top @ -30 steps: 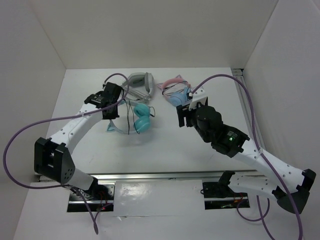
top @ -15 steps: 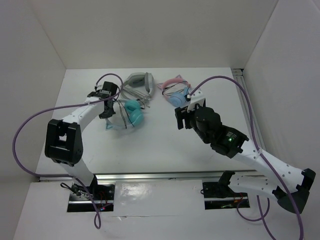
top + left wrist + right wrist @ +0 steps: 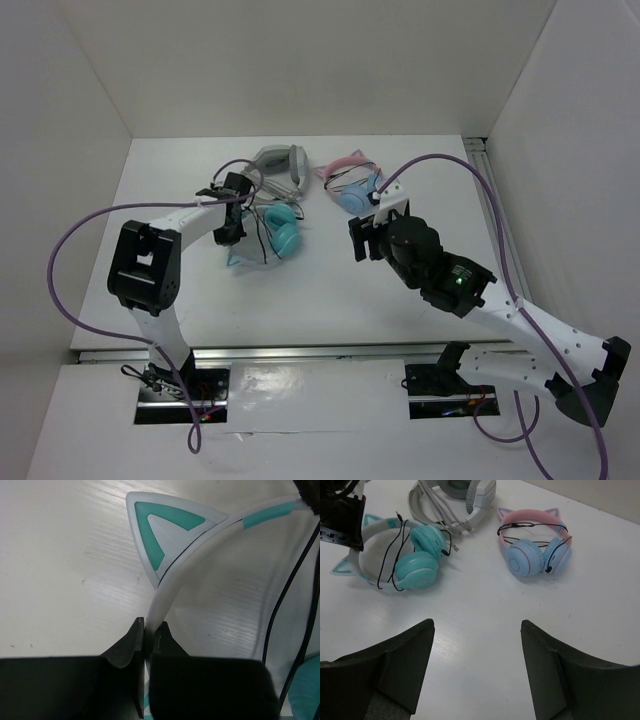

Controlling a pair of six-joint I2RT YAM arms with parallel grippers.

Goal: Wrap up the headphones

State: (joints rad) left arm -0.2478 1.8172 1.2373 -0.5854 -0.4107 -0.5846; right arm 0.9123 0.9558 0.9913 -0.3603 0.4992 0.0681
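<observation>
**A:** Where did the teal headphones [image 3: 277, 232] sit at that moment?

**B:** Upper left of centre in the top view, flat on the table [image 3: 330, 290]. They were just below the grey headphones [image 3: 280, 165] and left of the pink-banded headphones [image 3: 350, 185].

**A:** And the tools?

**B:** The left gripper [image 3: 148, 629] had its fingers pressed onto the pale headband [image 3: 172, 580], pinching it lower in the wrist frame than a cat ear [image 3: 162, 530]. The right gripper [image 3: 476, 625] hung over bare table, fingers spread wide and holding nothing.

**A:** Which way did the set lie?

**B:** Its long axis ran left to right across the top view. The crown of the band pointed toward the left edge, and both ear cups lay close together toward the right.

**A:** What worried you?

**B:** The pinch was narrow and sat on a smooth, curved band, so I judged that a pull could let it slide or twist out. The black cable [image 3: 290, 580] also lay in loose loops over the band and cups, with its free end near the grey set's cord. A lift might have snagged the two together or dragged the neighbour along.
</observation>
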